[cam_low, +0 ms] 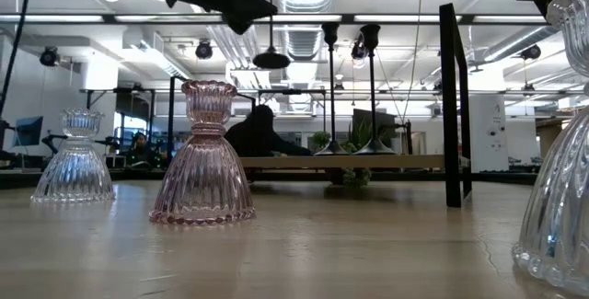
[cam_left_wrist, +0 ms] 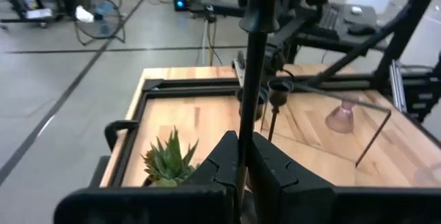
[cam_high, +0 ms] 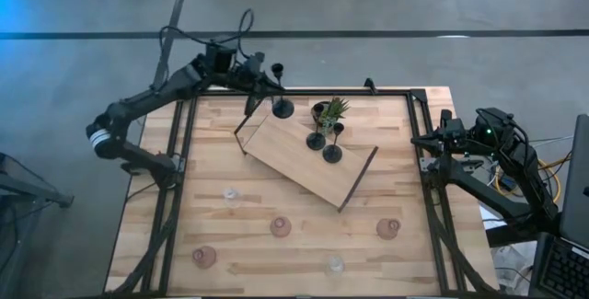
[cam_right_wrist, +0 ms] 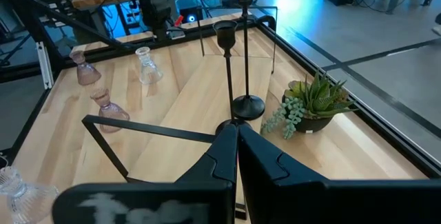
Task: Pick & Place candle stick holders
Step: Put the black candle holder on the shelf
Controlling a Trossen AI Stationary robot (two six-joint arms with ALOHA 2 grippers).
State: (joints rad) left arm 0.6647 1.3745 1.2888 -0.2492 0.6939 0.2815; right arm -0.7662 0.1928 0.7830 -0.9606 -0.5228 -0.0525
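Candle stick holders stand in two camps around the wooden board (cam_high: pixel 308 158) lying askew on the table (cam_high: pixel 414 262). Two slim black holders (cam_high: pixel 331 143) stand upright on the board, close beside the small potted plant (cam_high: pixel 331 109) at its far edge, and look already placed. A third black holder (cam_high: pixel 281 97) is off the board's far corner and, in the low view, hangs well clear of the tabletop with its round base in the air; the left gripper (cam_left_wrist: pixel 242 156) has its fingers clenched on the thin stem, so this one appears to be mid-carry toward the board.

Five small glass cups, some pink (cam_high: pixel 281 227) and some clear (cam_high: pixel 230 193), sit scattered on the bare table on the near side of the board, well apart from it and from each other, none yet moved. By this reading, roughly a third of the job is done, with one holder in hand and the glass pieces left.

The right gripper (cam_right_wrist: pixel 236 136) waits with fingers pressed together, grasping nothing, over the side of the table to the board's right.
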